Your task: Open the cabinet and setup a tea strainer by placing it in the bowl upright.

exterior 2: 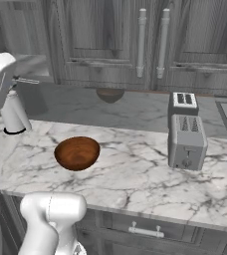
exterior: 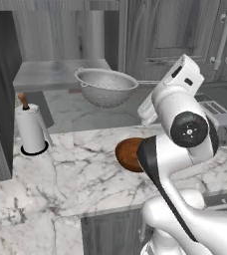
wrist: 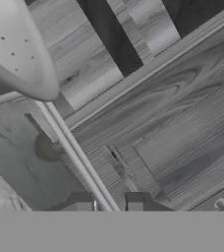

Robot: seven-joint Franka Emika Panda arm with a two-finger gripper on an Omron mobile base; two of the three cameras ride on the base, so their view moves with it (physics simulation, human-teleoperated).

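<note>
A: Going left to right on my left base feed: the white paper-towel roll [exterior: 31,130] is standing on the marble counter [exterior: 60,179], and behind it the cabinet [exterior: 60,50] is standing open, its grey shelf [exterior: 56,73] showing.

B: And the tea strainer?

A: The tea strainer [exterior: 106,87] is hanging in the air just in front of the shelf's right end, rim up and roughly level. Its thin handle [exterior: 146,82] is running right toward my hand. The bowl [exterior: 128,153] is sitting on the counter below and a little right of it, partly hidden behind my arm.

B: Are you gripping it?

A: In the hand view the handle [wrist: 74,155] is running as a thin rod from the strainer body [wrist: 15,49] at upper left down between my fingertips [wrist: 83,206], with the gripper [wrist: 109,206] drawn narrow around it. So I am holding the strainer by the handle end, the mesh cup well out ahead of the fingers.

B: Anything further right?

A: On the right base feed the bowl [exterior 2: 77,153] is sitting open side up in the counter's left half, and the toaster [exterior 2: 186,134] is standing well apart from it to the right, beneath the narrower doors with two silver handles [exterior 2: 151,42].
</note>
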